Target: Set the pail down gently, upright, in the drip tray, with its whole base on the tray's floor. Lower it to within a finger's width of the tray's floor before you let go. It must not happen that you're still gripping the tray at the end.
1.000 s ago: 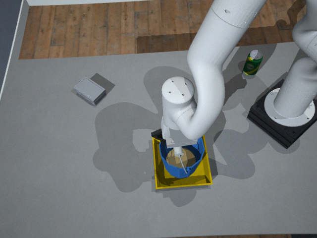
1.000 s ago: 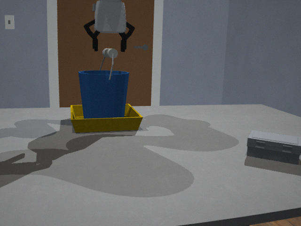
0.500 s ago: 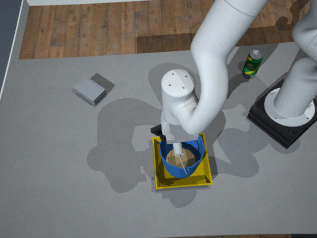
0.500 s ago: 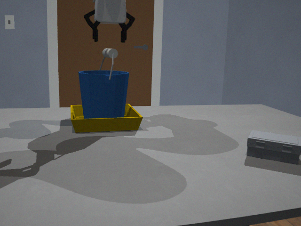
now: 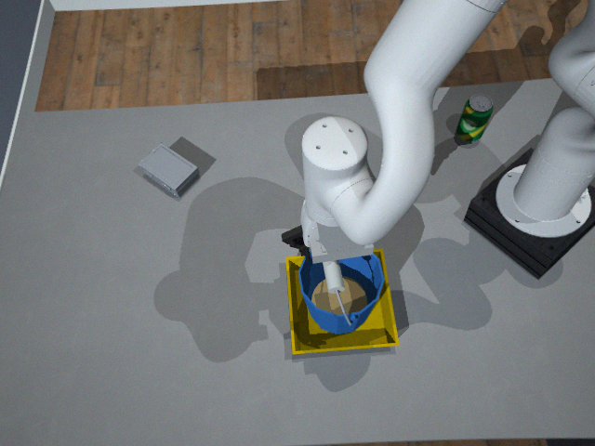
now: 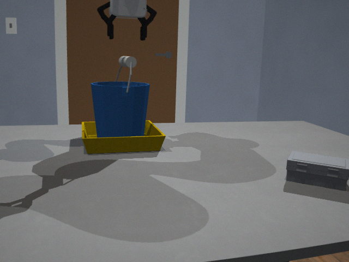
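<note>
The blue pail [image 6: 120,109] stands upright inside the yellow drip tray [image 6: 122,137], its base down within the tray walls. Its wire handle stands up, with the white grip [image 6: 127,60] at the top. My gripper [image 6: 127,36] is open and empty, well above the handle grip and apart from it. In the overhead view the pail [image 5: 341,295] sits in the tray [image 5: 342,302], toward the tray's far side. The arm's wrist covers the pail's far rim, and only a dark finger [image 5: 293,238] of the gripper shows.
A grey closed case [image 5: 167,168] lies on the table to the left; it also shows in the side view [image 6: 317,170]. A green can [image 5: 474,118] stands near the robot base [image 5: 533,216] at the right.
</note>
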